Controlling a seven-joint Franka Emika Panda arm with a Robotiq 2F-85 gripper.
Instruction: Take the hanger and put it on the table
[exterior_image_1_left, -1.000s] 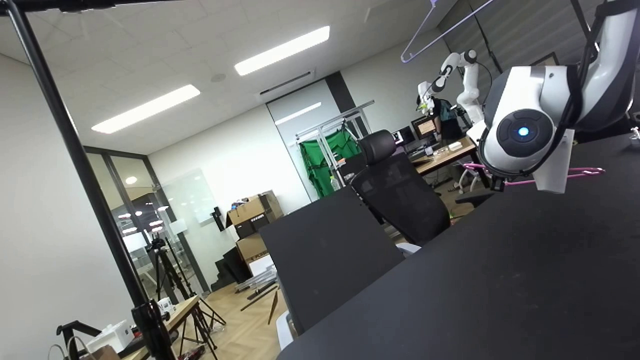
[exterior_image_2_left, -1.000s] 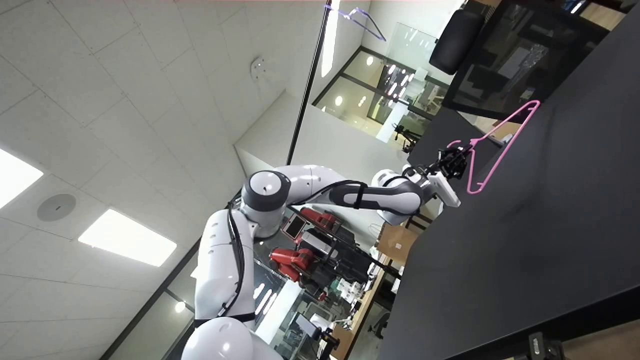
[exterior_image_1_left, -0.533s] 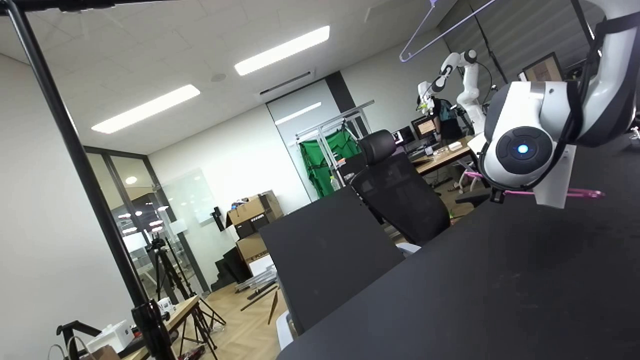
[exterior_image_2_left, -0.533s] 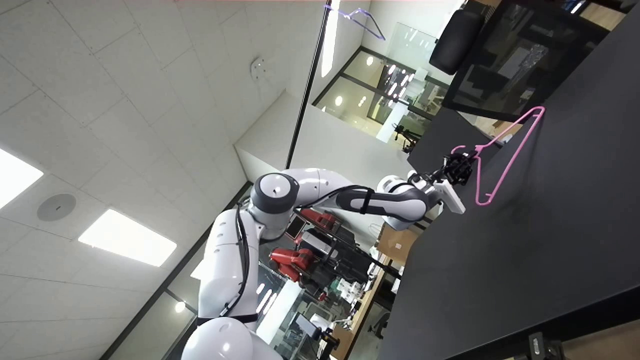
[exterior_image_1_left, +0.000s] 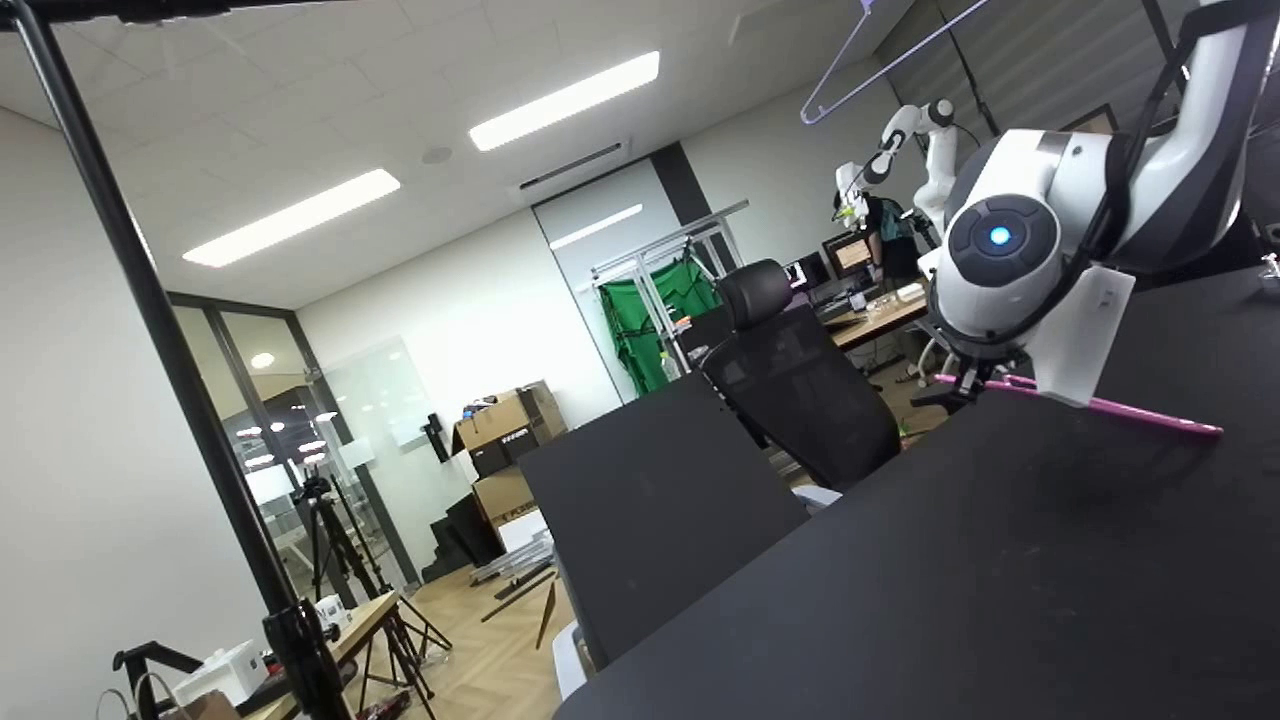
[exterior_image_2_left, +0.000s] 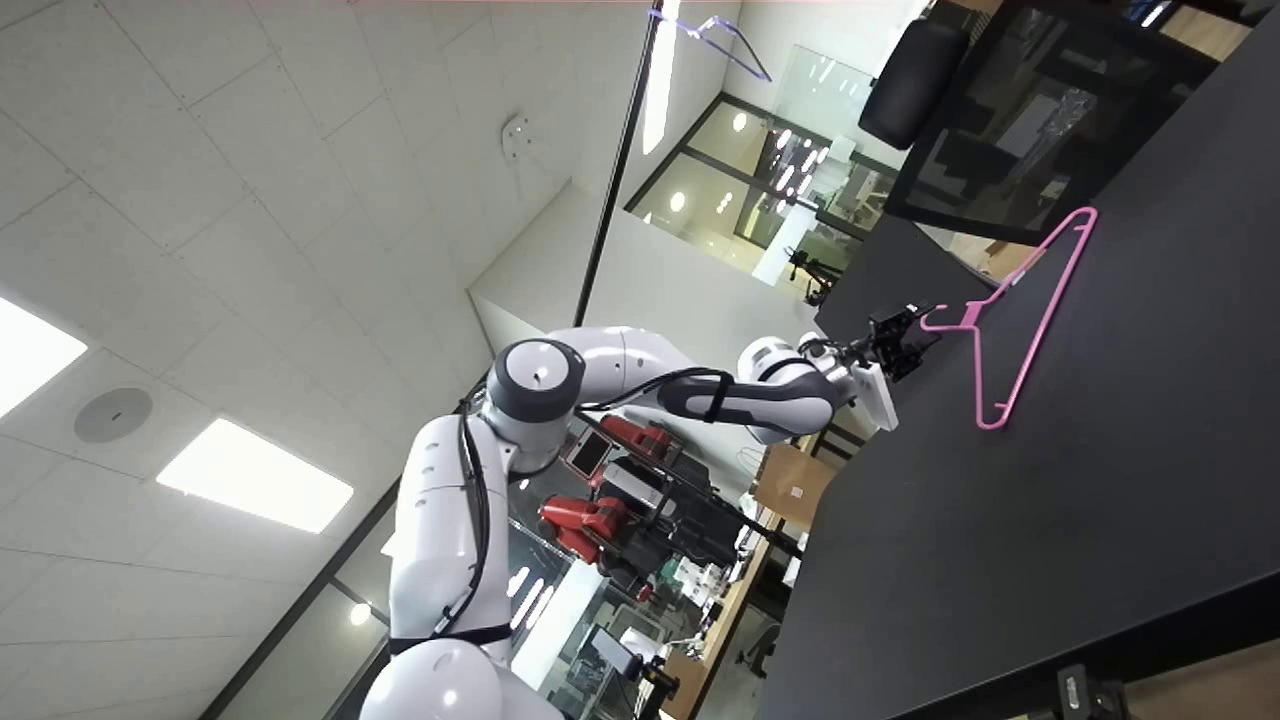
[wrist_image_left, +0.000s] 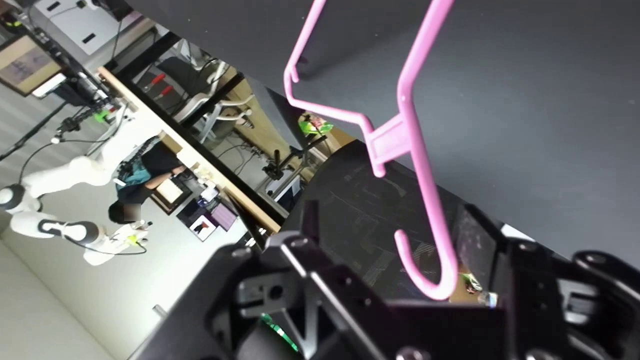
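Note:
The pink hanger (exterior_image_2_left: 972, 315) has its long bar over the black table (exterior_image_2_left: 1080, 520), seemingly resting there, while its hook end reaches past the table's edge. Seen in an exterior view, the hanger (exterior_image_1_left: 1150, 412) is a thin slanted line partly hidden behind the wrist. My gripper (wrist_image_left: 390, 225) is open around the hook, its jaws wide apart. The hanger's rod (wrist_image_left: 430, 200) runs close to the right finger (wrist_image_left: 475, 240); whether they touch I cannot tell. In an exterior view the gripper (exterior_image_2_left: 925, 328) is at the hook.
A black office chair (exterior_image_1_left: 800, 390) stands beside the table edge, below the hook in the wrist view. A lilac hanger (exterior_image_1_left: 900, 55) hangs high up near a black pole (exterior_image_2_left: 620, 160). Behind are wooden desks with screens (exterior_image_1_left: 850, 255) and another white arm (exterior_image_1_left: 940, 170).
The jaws have opened around the hook. The hanger has come lower, toward the table, and its slant has changed. Since half a second ago my wrist has moved back and up from the hanger.

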